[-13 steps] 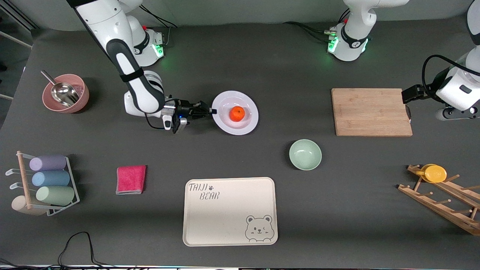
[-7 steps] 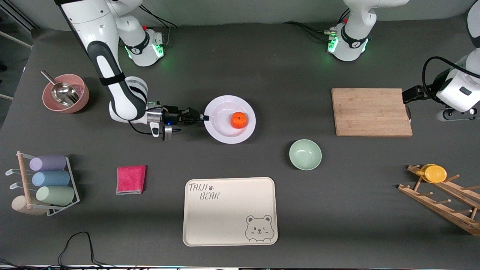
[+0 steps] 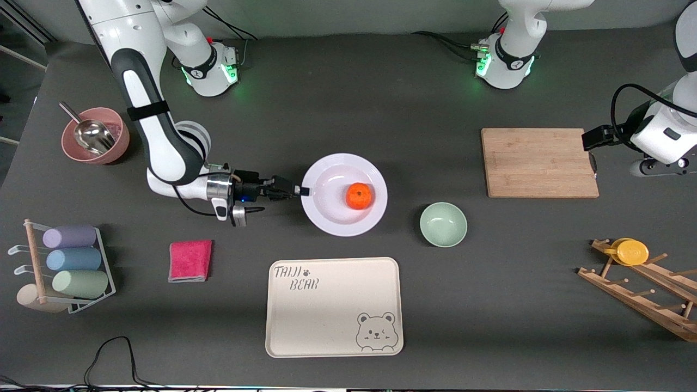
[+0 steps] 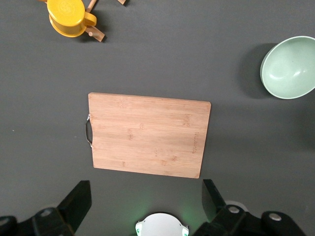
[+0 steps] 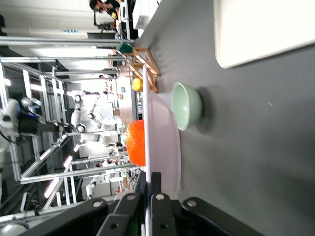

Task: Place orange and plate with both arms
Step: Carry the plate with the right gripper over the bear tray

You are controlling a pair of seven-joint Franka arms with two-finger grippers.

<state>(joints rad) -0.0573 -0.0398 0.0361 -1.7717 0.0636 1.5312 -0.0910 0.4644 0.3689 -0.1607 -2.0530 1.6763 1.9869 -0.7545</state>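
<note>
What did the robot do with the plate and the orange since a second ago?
The right gripper, shut on the rim of the plate, carried the plate nearer the front camera, toward the bear tray. The orange rode along and rolled a little away from the gripper. The left gripper waits open above the cutting board; the green bowl stayed put.

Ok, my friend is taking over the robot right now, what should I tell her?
Right gripper: shut on the plate rim, carrying it above the table between the bear tray and the robots' bases.
Left gripper: open, waiting over the cutting board.
Orange: on the plate.
Done: orange is on the plate, plate gripped.
Left: set the plate down, probably on the tray, and let go.
</note>
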